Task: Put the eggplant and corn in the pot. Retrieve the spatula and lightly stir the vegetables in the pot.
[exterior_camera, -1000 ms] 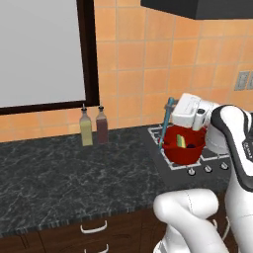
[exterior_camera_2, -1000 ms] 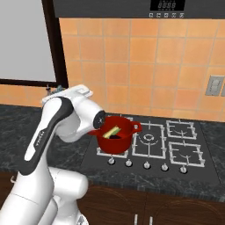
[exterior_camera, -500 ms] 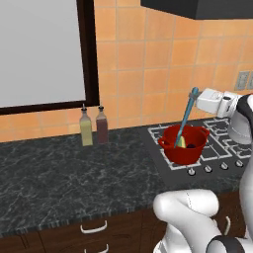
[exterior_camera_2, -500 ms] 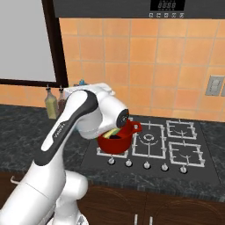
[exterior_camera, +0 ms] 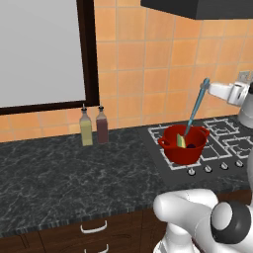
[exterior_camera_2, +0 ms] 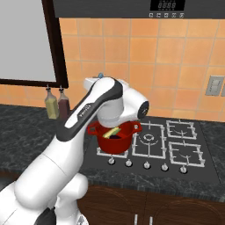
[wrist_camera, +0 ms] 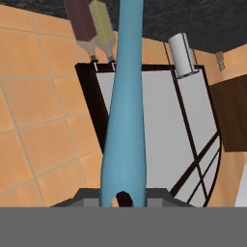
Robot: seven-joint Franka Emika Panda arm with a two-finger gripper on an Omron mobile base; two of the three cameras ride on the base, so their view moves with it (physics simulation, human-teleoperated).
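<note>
The red pot (exterior_camera: 184, 155) stands on the front left burner of the hob. Inside it lie the yellow corn (exterior_camera: 181, 142) and, beside it, the dark eggplant (exterior_camera: 193, 146). The light blue spatula (exterior_camera: 195, 109) leans steeply, blade down over the pot above the vegetables and handle rising up and right. My gripper (exterior_camera: 207, 87) is shut on the top of its handle, above and right of the pot. In the right base view my arm hides the hand; the pot (exterior_camera_2: 112, 145), corn (exterior_camera_2: 111, 132) and eggplant (exterior_camera_2: 116, 137) show below it. The hand view looks along the spatula handle (wrist_camera: 126, 120) from the gripper (wrist_camera: 123, 198).
Two bottles (exterior_camera: 86, 128) (exterior_camera: 102, 125) stand against the wall left of the hob. The other burner grates (exterior_camera_2: 184, 140) lie right of the pot, with knobs (exterior_camera_2: 146, 165) along the hob's front. A dark-framed window (exterior_camera: 39, 49) is at the back left. A hood hangs above.
My hand has swung from above the pot up and to the right. The spatula has tipped with it, its blade moving right from beside the pot to over it. The pot has not moved.
</note>
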